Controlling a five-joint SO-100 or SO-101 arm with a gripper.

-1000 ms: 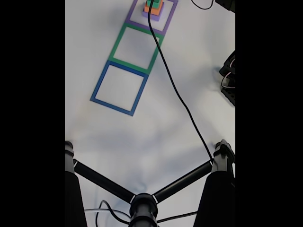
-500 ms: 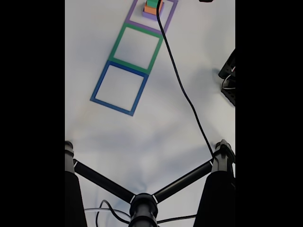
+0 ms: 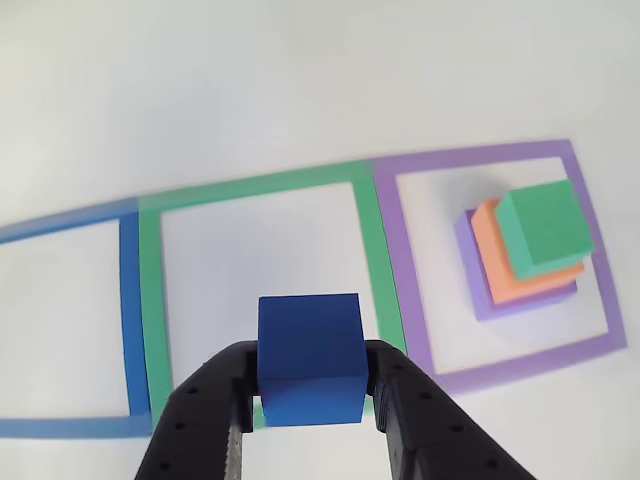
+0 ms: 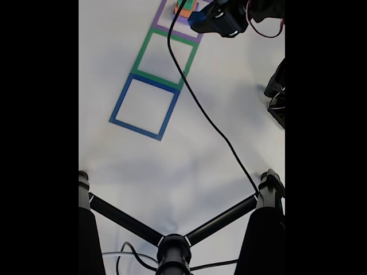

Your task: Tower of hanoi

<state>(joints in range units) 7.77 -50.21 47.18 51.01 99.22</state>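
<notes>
The gripper pinches the blue cube between its 2 fingers, 1 on each side face, so the cube hangs level above the green square outline. Up and to the right of the gripper, inside the purple outline, the green block tops the orange block and purple slab, widest lowest, as the puzzle demands.

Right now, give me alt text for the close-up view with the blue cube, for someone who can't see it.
A black gripper holds a blue cube in its jaws above a white table marked with taped squares. To the right, inside the purple tape square, a green block sits on an orange block on a purple slab.
</notes>
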